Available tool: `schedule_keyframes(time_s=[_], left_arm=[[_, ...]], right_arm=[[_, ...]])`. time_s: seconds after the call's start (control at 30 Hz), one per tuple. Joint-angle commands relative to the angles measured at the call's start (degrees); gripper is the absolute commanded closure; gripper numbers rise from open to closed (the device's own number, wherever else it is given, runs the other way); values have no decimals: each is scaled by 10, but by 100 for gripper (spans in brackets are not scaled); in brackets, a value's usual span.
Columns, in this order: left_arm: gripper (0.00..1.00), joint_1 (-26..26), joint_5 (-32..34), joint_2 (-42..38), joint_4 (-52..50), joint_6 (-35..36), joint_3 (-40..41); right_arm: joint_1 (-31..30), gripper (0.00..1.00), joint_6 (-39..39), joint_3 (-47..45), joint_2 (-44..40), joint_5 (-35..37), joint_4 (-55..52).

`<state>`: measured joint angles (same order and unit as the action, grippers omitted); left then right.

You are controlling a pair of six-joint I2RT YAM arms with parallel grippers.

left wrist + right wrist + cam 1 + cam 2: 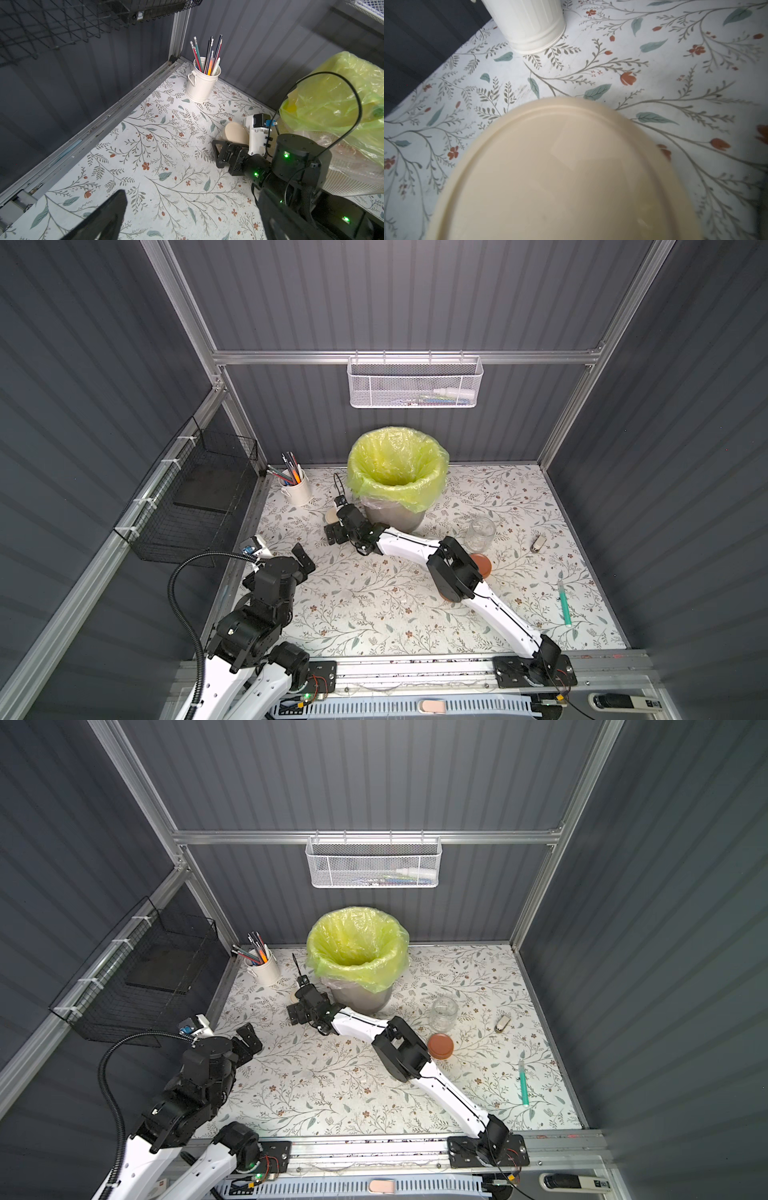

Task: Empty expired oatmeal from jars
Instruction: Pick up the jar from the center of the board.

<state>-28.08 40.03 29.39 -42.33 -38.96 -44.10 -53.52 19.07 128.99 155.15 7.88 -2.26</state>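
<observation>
Right jaws: apart, set at the small clear glass jar with the cream screw lid (235, 133). I cannot tell whether either jaw touches it. The lid fills my right wrist view.

The jar sits on the floral-patterned counter (374, 605), just beside the grey round bin lined with a yellow-green bag (392, 517), between it and the white metal cup of pens (297, 491). It may lean, but I am not sure. I cannot see the oatmeal because lid and arm hide the glass.

Left jaws: wide apart, empty, near the counter's left edge, well apart from that jar.

Handling, my read: the glass is rigid, smooth, slippery and breakable. With the lid on nothing spills, and the load is probably light. I would clamp across the glass body below the lid, firmly but not hard. That leaves the lid rim free for the other jaws to twist.

Further out, a lidless clear glass jar (480, 534) looks empty. A terracotta-brown round lid (440, 1046) lies flat near it.
</observation>
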Motion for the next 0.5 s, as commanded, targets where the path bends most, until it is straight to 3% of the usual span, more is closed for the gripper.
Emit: schedule_keyframes(time_s=[0.0,0.47], left_arm=[[0,2,-4,1,9,13,-14],[0,2,-8,-1,10,12,-5]], right_arm=[[0,2,-5,-10,-20,7,7],[2,1,-11,-12,-33,16,30]])
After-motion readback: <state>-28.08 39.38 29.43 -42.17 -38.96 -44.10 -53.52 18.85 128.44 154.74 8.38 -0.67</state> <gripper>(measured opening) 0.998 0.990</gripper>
